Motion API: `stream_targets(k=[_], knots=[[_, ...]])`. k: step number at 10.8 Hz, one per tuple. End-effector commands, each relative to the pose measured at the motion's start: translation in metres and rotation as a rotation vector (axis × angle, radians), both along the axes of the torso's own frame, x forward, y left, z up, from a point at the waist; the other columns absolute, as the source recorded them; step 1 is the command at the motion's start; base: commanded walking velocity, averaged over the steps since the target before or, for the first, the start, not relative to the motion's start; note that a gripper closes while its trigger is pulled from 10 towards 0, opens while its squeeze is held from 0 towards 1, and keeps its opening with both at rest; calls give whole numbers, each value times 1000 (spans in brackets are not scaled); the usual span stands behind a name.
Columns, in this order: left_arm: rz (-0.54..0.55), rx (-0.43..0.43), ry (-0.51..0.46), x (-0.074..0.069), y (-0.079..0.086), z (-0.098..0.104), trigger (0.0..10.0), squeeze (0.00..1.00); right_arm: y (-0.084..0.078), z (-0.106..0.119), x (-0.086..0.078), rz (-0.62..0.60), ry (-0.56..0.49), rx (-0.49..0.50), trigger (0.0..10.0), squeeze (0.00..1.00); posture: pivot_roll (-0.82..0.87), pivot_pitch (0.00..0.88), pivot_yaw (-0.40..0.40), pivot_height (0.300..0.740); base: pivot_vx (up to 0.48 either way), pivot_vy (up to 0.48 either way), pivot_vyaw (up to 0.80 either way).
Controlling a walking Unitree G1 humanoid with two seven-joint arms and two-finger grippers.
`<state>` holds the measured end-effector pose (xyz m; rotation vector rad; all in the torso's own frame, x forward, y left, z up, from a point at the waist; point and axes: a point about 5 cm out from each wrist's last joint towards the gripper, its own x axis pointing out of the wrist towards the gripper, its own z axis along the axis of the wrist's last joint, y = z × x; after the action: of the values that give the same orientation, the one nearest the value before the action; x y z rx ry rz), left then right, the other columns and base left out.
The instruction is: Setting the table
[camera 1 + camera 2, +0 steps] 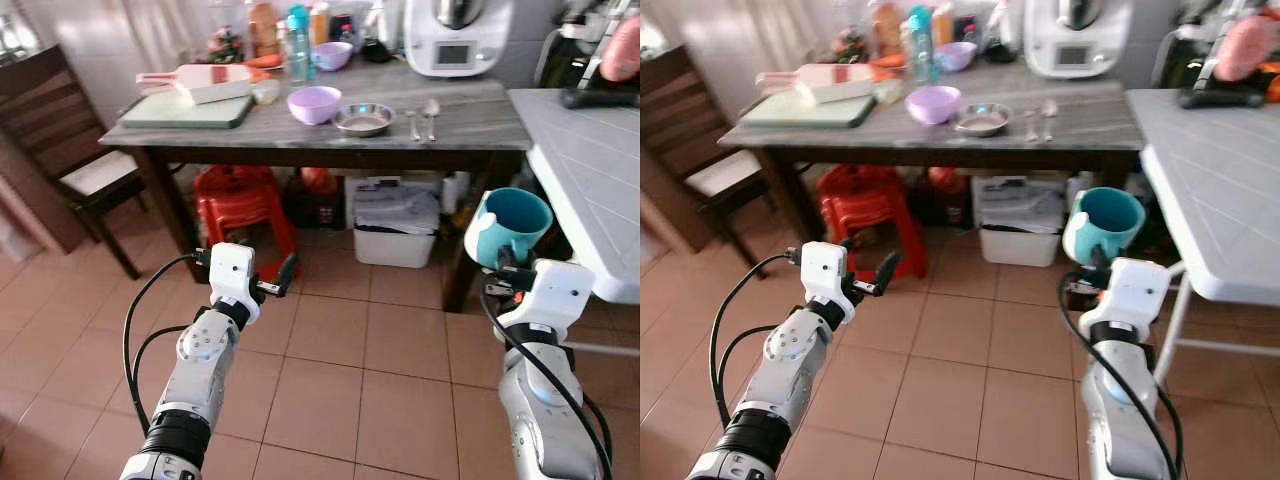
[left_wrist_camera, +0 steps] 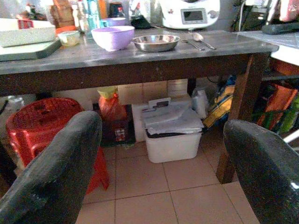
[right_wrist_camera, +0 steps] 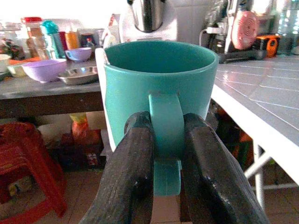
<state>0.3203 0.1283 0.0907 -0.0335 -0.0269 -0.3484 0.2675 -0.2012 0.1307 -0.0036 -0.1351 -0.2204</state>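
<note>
no words or numbers clear enough to read, small screen on the white kitchen machine (image 1: 455,55) too blurry, labels on the bottles (image 1: 298,45) at the back of the table too small to make out

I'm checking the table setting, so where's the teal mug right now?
The teal mug is off the table, held by its handle in the right gripper, on the robot's right between the dark wooden table and the white table.

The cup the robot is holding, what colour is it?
The cup is teal, clamped by its handle in the right gripper. The right wrist view shows it best.
</note>
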Motion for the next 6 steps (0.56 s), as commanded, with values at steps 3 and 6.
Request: stream_targets(k=[3,6], knots=[[-8,-15,-11,2,2,4,10000,0,2,9,1,13,-39,-10,10000,0,43,0,102,740,326,0,0],[-15,-19,-10,2,1,4,10000,0,2,9,2,15,-41,-11,10000,0,42,0,102,740,352,0,0]])
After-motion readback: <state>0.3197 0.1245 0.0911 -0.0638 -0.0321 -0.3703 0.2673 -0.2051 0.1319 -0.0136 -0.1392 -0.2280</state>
